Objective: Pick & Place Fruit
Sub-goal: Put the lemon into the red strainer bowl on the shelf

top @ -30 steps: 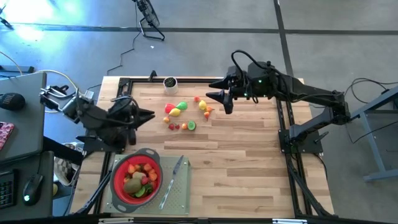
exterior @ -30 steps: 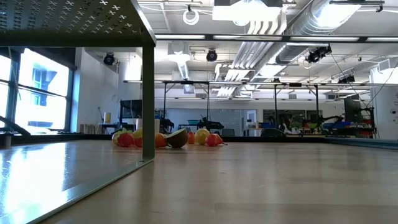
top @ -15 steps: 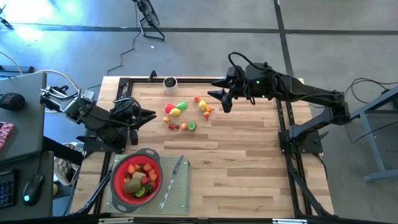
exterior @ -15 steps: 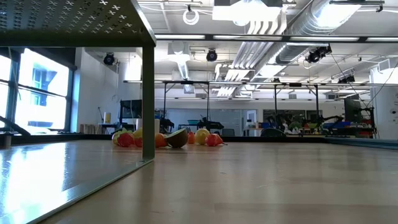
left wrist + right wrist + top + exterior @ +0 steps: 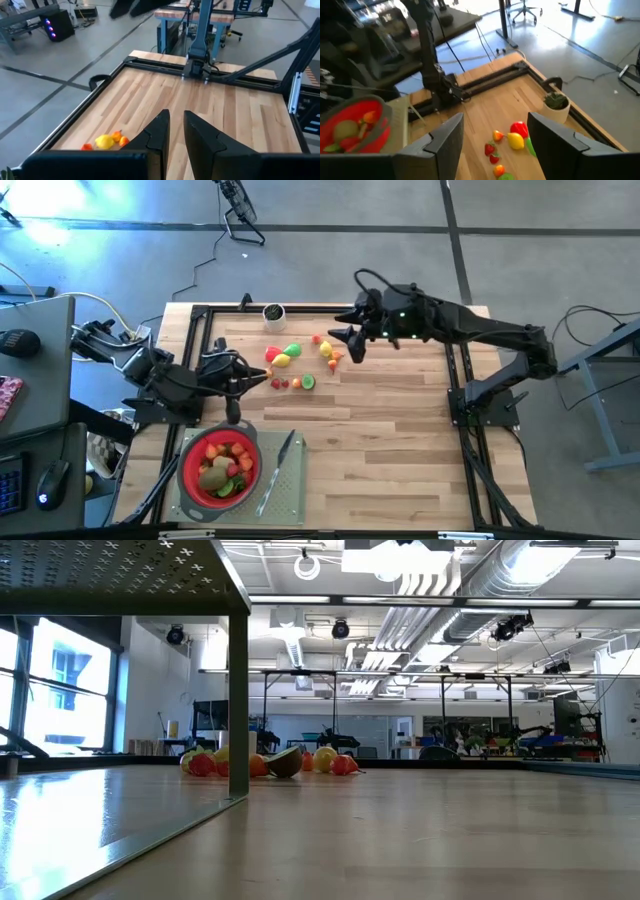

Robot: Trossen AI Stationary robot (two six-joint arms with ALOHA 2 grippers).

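Several small toy fruits (image 5: 290, 365) lie loose on the wooden table in the far middle, in red, yellow, green and orange; they also show in the low view (image 5: 270, 762). More fruit sits in the red strainer (image 5: 186, 470) at the near left. My left gripper (image 5: 262, 381) hovers just left of the loose fruit. Its fingers (image 5: 161, 131) are nearly together with nothing between them. My right gripper (image 5: 343, 345) hangs open above the right side of the cluster, and the fruit (image 5: 512, 139) shows on the table between its spread fingers.
A grey mat (image 5: 290, 492) under the strainer carries a slim knife (image 5: 278, 468). A small potted plant (image 5: 272, 312) stands at the far edge. A black frame rail (image 5: 330, 308) runs along the table's far side. Bare wood lies to the near right.
My left gripper has moved toward the table's right and a little nearer, closing on the loose fruit. My right gripper has swung slightly toward the table's left, over the fruit. No fruit has moved.
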